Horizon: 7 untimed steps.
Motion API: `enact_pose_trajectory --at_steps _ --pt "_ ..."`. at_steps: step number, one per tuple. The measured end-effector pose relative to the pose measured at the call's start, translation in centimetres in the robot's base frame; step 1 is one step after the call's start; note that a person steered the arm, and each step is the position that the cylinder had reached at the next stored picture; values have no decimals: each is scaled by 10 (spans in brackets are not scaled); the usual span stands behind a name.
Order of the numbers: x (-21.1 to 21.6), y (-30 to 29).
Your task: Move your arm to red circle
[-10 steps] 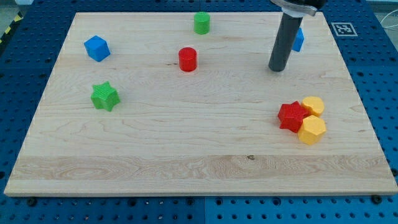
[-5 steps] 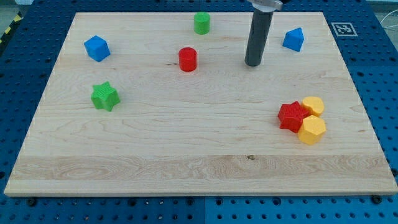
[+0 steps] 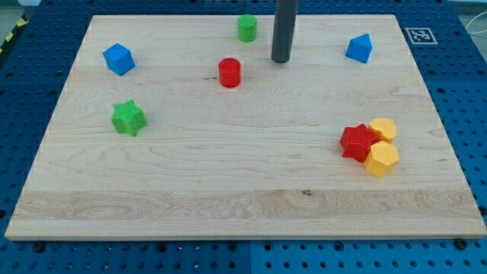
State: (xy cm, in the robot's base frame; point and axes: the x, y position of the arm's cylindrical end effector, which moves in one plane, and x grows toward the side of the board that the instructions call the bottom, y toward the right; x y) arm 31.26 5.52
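Observation:
The red circle point(image 3: 230, 72) is a short red cylinder standing on the wooden board point(image 3: 243, 190), left of centre near the view's top. My dark rod comes down from the view's top, and my tip point(image 3: 281, 60) rests on the board to the right of the red circle and slightly above it. A gap of bare wood lies between them. The tip touches no block.
A green cylinder point(image 3: 246, 28) stands above the red circle, left of the rod. A blue block point(image 3: 359, 49) is at upper right, a blue cube point(image 3: 119, 58) and green star point(image 3: 128, 117) at left. A red star point(image 3: 358, 142) and two yellow blocks point(image 3: 381, 160) cluster at right.
My tip has slid leftward and slightly toward the view's top, from beside the blue block at upper right to just right of the red circle. No block has moved.

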Motion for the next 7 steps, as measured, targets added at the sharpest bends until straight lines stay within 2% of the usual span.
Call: enact_pose_trajectory --at_steps 7 --pt "1 -91"
